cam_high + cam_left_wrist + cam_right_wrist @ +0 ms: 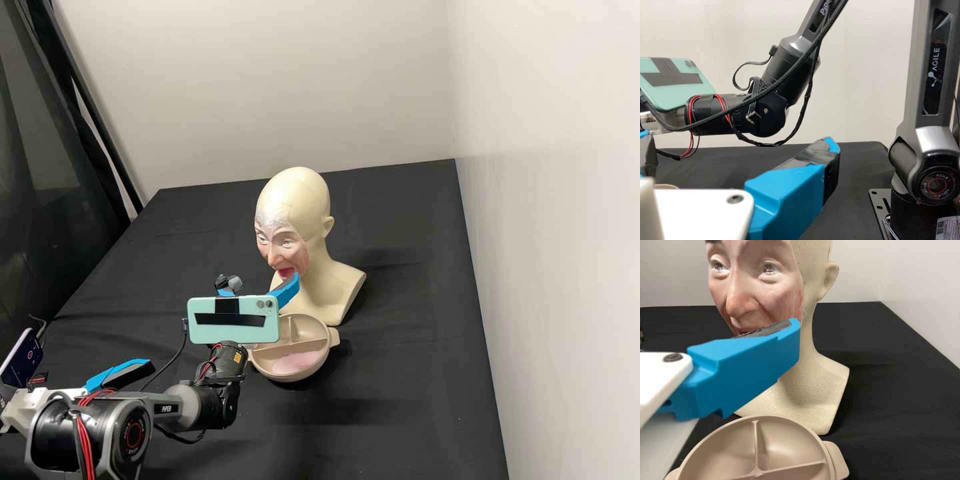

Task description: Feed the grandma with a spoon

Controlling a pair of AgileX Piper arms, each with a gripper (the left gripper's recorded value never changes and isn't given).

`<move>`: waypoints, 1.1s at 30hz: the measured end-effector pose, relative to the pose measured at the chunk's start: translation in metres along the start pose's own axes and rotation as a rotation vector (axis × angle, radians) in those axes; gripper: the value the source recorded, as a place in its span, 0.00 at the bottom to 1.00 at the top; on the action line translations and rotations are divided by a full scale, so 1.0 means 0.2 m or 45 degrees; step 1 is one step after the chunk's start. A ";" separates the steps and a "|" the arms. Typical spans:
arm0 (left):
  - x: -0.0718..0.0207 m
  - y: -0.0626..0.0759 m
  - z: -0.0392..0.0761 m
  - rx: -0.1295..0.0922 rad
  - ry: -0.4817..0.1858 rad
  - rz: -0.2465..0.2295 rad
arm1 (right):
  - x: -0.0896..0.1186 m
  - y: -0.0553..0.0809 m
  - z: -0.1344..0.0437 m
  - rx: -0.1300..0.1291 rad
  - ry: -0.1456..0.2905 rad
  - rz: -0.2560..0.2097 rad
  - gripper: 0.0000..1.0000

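Observation:
The grandma is a cream mannequin head [293,213] with a painted face, standing mid-bench. A beige divided plate [263,363] lies just in front of its bust, with something pale pink in the near compartment. My right gripper [288,287] is raised over the plate. In the right wrist view its blue finger [740,365] ends at the head's [765,280] red mouth, grey pad bare, nothing held, with the plate [790,450] below. No spoon shows. My left gripper [137,365] rests low at the front left, open and empty [825,146].
A mint-green phone [233,319] is taped to the right arm's wrist. The left wrist view shows the right arm [765,100] and a grey arm base [930,165]. Another phone [23,357] sits at the front left. White walls close the back and right.

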 end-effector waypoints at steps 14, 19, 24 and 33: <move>0.000 0.00 -0.01 0.000 0.005 0.001 | 0.00 0.00 0.00 0.000 0.000 0.000 1.00; -0.026 -0.02 -0.06 0.006 0.044 -0.025 | 0.00 0.00 0.00 0.000 0.000 0.000 1.00; -0.063 -0.09 -0.17 -0.046 0.134 -0.093 | 0.00 0.00 0.00 0.000 0.000 0.000 1.00; -0.088 -0.16 -0.39 -0.089 0.312 -0.155 | 0.00 0.00 0.00 0.000 0.000 0.000 1.00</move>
